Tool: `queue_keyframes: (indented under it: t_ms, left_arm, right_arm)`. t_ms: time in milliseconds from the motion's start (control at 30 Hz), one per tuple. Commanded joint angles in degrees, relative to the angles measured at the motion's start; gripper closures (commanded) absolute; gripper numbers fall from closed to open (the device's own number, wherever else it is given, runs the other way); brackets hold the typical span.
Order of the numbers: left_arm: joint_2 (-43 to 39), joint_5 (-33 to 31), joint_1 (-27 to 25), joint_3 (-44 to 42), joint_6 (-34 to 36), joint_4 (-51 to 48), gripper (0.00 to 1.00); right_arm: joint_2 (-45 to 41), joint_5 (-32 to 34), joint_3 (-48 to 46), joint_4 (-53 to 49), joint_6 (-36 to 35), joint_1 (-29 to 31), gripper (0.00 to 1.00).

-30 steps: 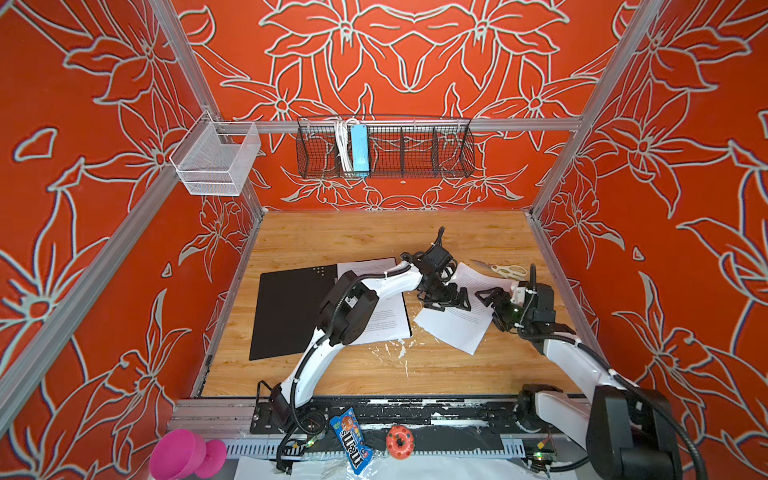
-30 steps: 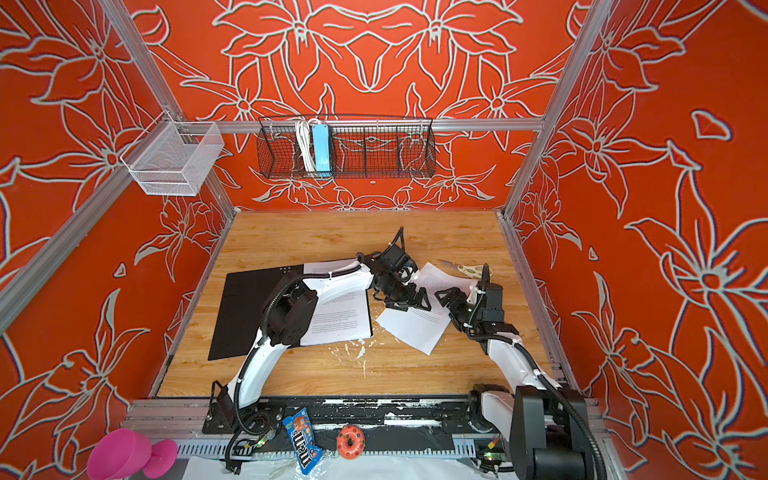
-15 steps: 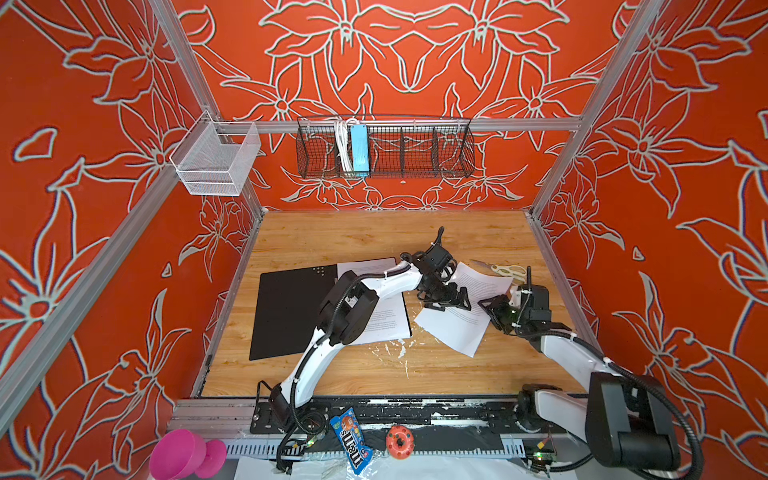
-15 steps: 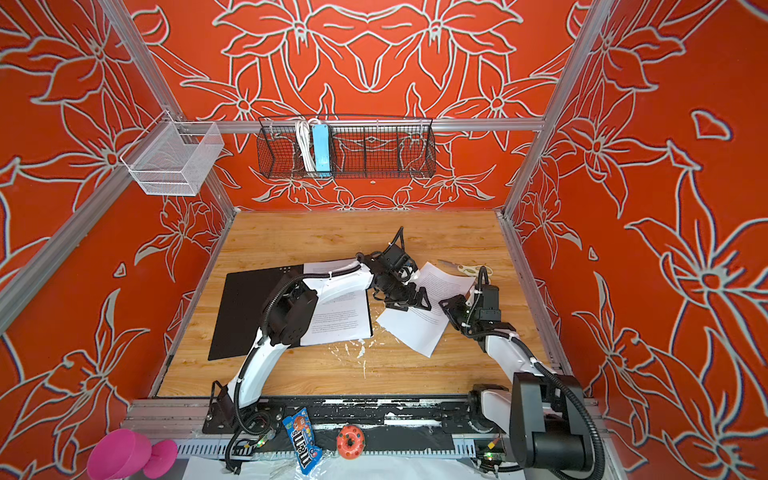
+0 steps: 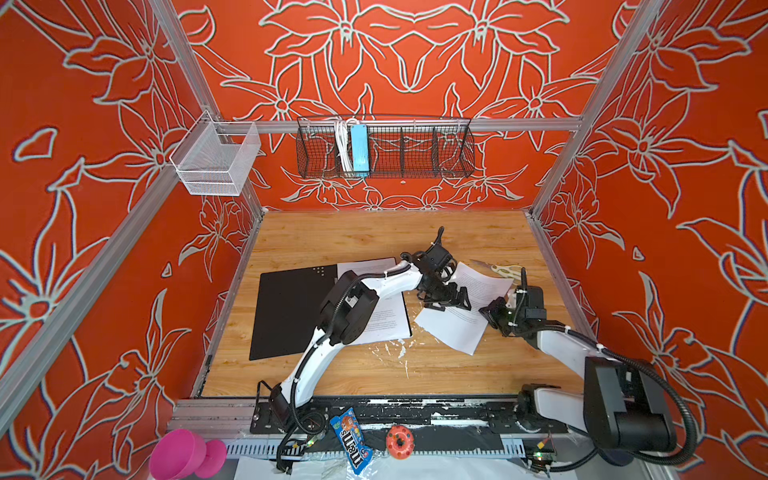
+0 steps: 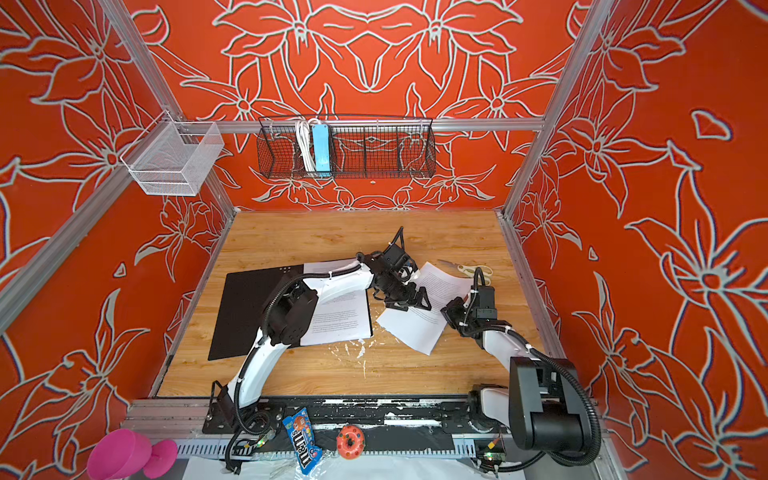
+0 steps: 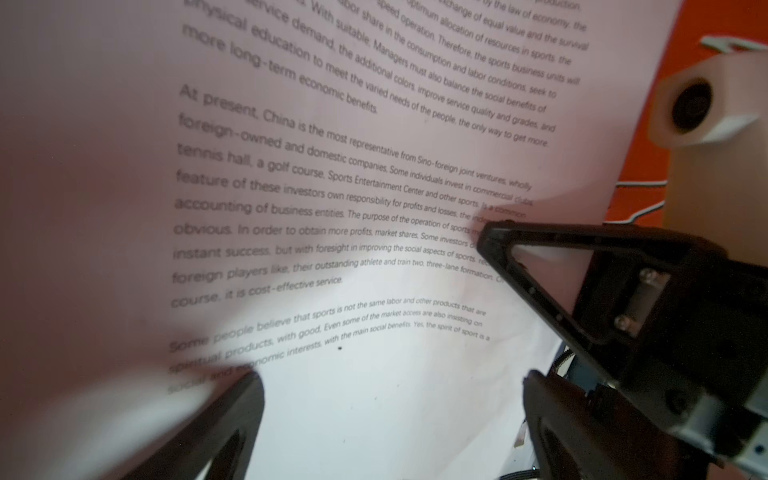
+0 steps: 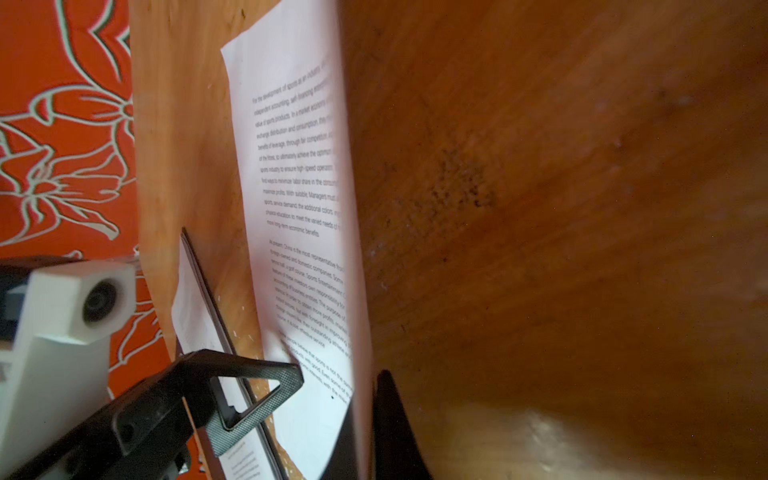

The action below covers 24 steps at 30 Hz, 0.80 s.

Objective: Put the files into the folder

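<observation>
Item one, I am viewing the wooden tabletop (image 5: 374, 232), which is carrying everything listed here. Item two, the folder (image 5: 291, 307) is lying open and flat toward the tabletop's left edge, showing its matte black inside. Item three, one printed sheet (image 5: 388, 320) is resting on the folder's right half, with the left arm partly covering it. Item four, a loose sheet (image 5: 461, 328) is lying askew right of the tabletop's centre, outside the folder and just beside its right edge. In both top views its near corner is pointing toward the front edge (image 6: 415, 328). Item five, the left gripper (image 5: 449, 305) is hanging over that loose sheet's left part with its jaws spread wide and gripping nothing. Its fingertips (image 7: 237, 411) are pointing down at the print, though I cannot tell whether they are touching. Item six, the right gripper (image 8: 368, 432) is pinching the loose sheet's right-hand edge, jaws closed tight on the paper. Item seven, pale-handled scissors (image 5: 503, 269) are lying near the tabletop's right edge, just beyond the loose sheet's far corner.
</observation>
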Motion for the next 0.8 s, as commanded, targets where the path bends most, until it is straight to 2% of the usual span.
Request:
queue_keyframes:
  t_ms: [0, 67, 167, 300, 433, 567, 767]
  left_arm:
    - [3.59, 3.41, 1.74, -0.09, -1.28, -2.43, 0.02]
    - [3.21, 6.68, 2.95, 3.06, -2.84, -2.47, 0.02]
    - [-0.37, 7.68, 3.79, 5.88, -4.14, -1.01, 0.02]
    - [-10.75, 5.84, 4.07, 2.0, -6.34, 4.91, 0.02]
    - [-25.21, -1.76, 4.07, -8.26, -4.87, 9.42, 0.02]
    - [-38.73, -11.87, 4.07, -18.57, 0.41, 7.73, 0.02]
    - [-57.54, -27.35, 4.28, -35.19, 5.78, 5.94, 0.02]
  right_arm:
    - [-1.27, 1.33, 0.8, -1.35, -0.19, 0.45, 1.0]
    - [-1.56, 1.78, 2.14, -3.85, -1.25, 0.78, 1.0]
    - [-2.27, 1.77, 3.95, -7.23, -2.76, 0.79, 1.0]
    - [-4.16, 2.22, 6.82, -11.9, -5.5, 0.74, 1.0]
    - [-5.93, 2.29, 8.92, -13.37, -7.6, 1.01, 1.0]
    - [-6.23, 3.67, 13.35, -15.95, -9.92, 2.71, 1.0]
    - [-3.4, 9.23, 25.07, -21.4, -13.81, 10.48, 1.0]
